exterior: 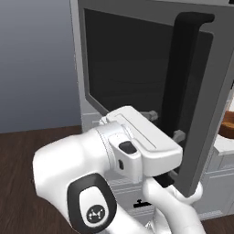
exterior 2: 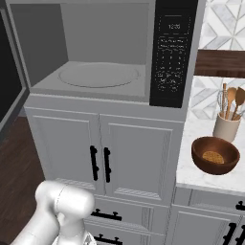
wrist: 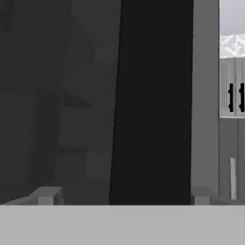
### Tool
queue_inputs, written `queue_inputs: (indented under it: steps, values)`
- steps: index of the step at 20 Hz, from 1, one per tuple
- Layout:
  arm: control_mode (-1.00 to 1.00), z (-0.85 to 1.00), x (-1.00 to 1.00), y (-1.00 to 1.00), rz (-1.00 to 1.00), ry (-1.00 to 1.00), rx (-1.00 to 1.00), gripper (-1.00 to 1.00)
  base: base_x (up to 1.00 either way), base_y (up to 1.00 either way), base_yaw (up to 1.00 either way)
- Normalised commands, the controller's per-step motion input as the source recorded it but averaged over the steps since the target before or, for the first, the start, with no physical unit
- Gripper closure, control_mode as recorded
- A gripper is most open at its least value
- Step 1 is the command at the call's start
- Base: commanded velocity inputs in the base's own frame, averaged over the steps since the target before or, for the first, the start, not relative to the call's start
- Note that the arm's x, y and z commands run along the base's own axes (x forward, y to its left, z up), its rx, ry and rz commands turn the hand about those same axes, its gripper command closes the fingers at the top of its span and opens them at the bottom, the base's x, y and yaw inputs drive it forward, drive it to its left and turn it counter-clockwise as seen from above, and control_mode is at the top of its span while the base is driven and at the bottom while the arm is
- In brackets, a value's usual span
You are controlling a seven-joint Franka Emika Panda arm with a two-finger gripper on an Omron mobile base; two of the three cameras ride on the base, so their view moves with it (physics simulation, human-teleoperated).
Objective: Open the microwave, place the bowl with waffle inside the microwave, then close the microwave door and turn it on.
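The microwave (exterior 2: 162,103) stands open, its pale grey inside and turntable (exterior 2: 98,75) bare, with the black control strip (exterior 2: 172,52) at its right. The microwave door (exterior: 132,59) is swung far out to the left, and its edge (exterior 2: 8,81) shows in the right base view. My gripper (exterior: 164,124) is open and straddles the door's long black bar handle (exterior: 180,77). In the hand view the handle (wrist: 152,95) runs between my fingertips (wrist: 46,195), with a gap on the left side. The reddish-brown bowl (exterior 2: 215,154) holding a waffle (exterior 2: 213,157) sits on the white counter (exterior 2: 191,177) to the right.
Grey cabinet doors (exterior 2: 62,148) with short black handles sit under the microwave, with drawers below. A utensil jar (exterior 2: 226,127) stands behind the bowl, under a wooden shelf (exterior 2: 220,62). Dark wood floor (exterior: 18,183) lies to the left.
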Motion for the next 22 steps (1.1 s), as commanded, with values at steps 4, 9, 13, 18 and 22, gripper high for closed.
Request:
queue_inputs:
  steps: [4,9,13,18,22]
  values:
    - [-1.0,-0.14,0.0,0.34,0.22,0.0,0.0,-1.0,0.0,0.0,0.0]
    - [-1.0,-0.01,0.0,0.33,0.17,0.07,0.0,-1.0,0.0,0.0,0.0]
    - [-1.0,0.0,-0.09,0.34,0.08,0.07,-0.01,-1.0,0.0,0.0,0.0]
    - [-1.0,0.0,-0.73,0.23,-0.03,-0.09,0.0,-1.0,0.0,0.0,0.0]
    - [-1.0,0.02,-0.94,0.16,-0.02,-0.15,0.0,-1.0,0.0,0.0,0.0]
